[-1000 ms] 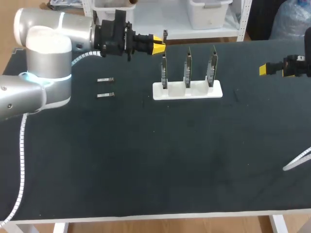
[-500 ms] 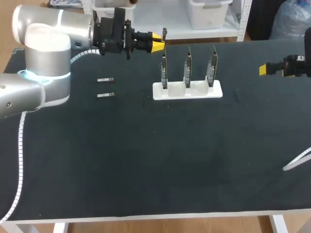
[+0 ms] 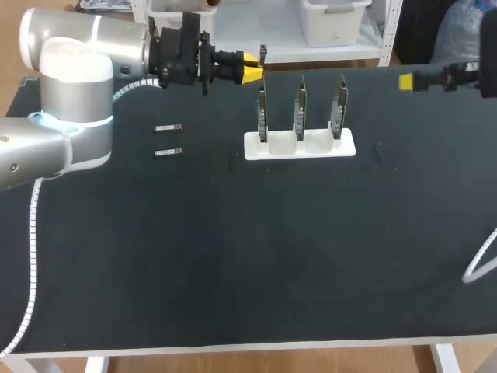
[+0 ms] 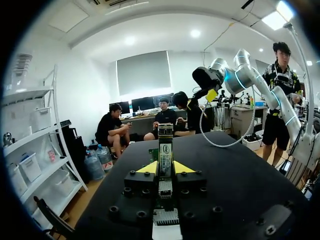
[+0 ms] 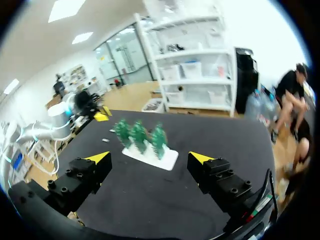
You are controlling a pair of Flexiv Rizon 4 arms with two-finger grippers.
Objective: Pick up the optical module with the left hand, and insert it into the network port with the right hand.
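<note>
My left gripper (image 3: pixel 251 70) hangs above the table's back left, just left of the stand, shut on a small optical module (image 3: pixel 263 54) that sticks out past its yellow tips. In the left wrist view the module (image 4: pixel 165 152) is clamped upright between the fingers of the left gripper (image 4: pixel 165 168). A white stand (image 3: pixel 300 144) holds three upright green network cards (image 3: pixel 300 109). My right gripper (image 3: pixel 407 81) hovers at the back right, apart from the stand. In the right wrist view the right gripper (image 5: pixel 150 158) is open and empty, with the cards (image 5: pixel 140 133) ahead of it.
Two spare modules (image 3: pixel 168 128) (image 3: pixel 168 152) lie side by side on the black table (image 3: pixel 248 249) left of the stand. A white cable (image 3: pixel 481 266) crosses the right edge.
My right gripper has risen and shifted left toward the back of the table. The left gripper has barely moved and still holds the module.
</note>
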